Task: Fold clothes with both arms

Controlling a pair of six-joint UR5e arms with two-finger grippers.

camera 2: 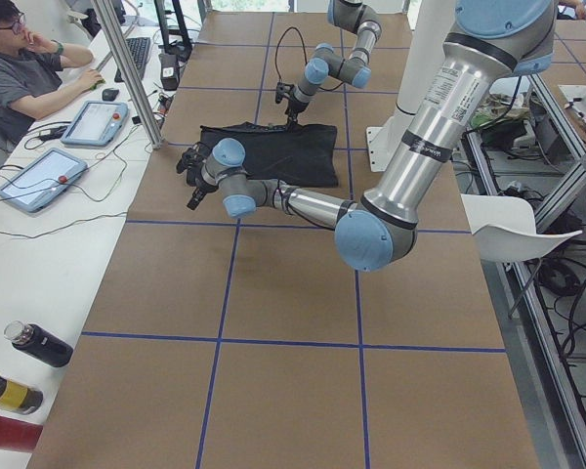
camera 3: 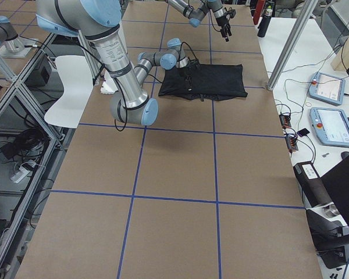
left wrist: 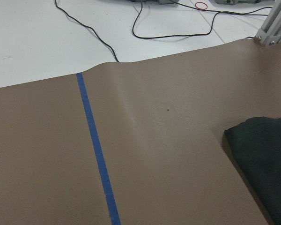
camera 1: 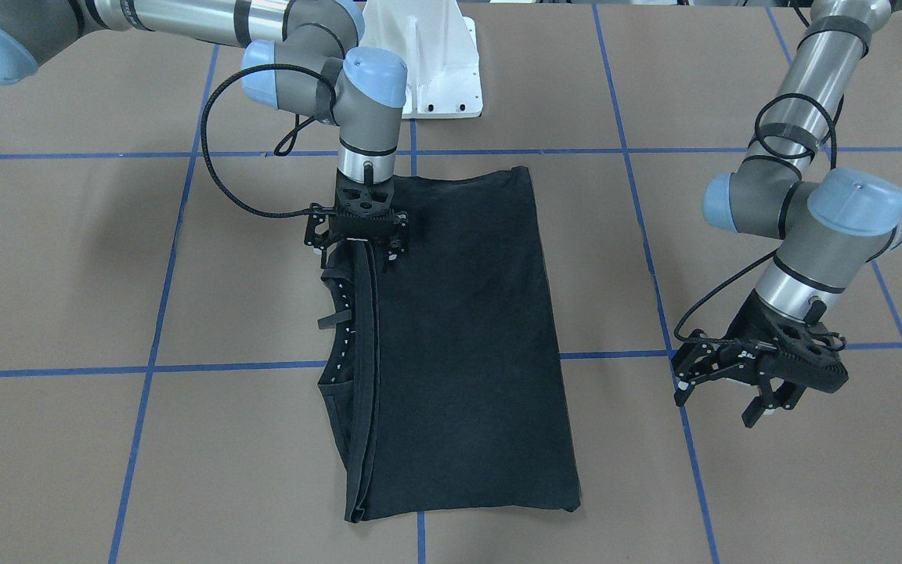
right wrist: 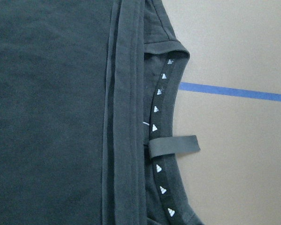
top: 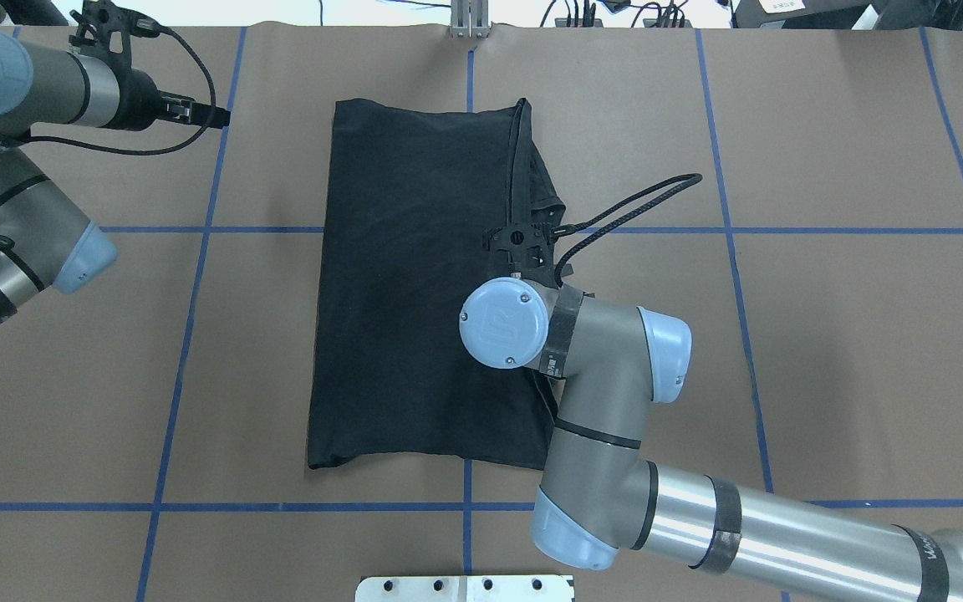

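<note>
The black T-shirt (camera 1: 467,329) (top: 415,284) lies folded into a long rectangle across the middle of the table, graphic hidden. Its collar (right wrist: 161,154), trimmed with small white triangles, pokes out beside the folded-over edge. My right gripper (camera 1: 358,249) (top: 519,251) points down at a slant onto that edge next to the collar. Its linkage looks spread and the cloth beneath lies flat, so it reads as open, though the fingertips are hidden. My left gripper (camera 1: 721,399) hangs open and empty above bare table, well off the shirt's other long side. A corner of the shirt (left wrist: 267,159) shows in the left wrist view.
The white pedestal base (camera 1: 435,63) stands at the robot's edge of the table. Blue tape lines (camera 1: 639,227) grid the brown surface. A person (camera 2: 20,68) sits at a side desk with tablets (camera 2: 96,122). Bottles (camera 2: 34,344) and a metal post (camera 2: 127,68) stand there too.
</note>
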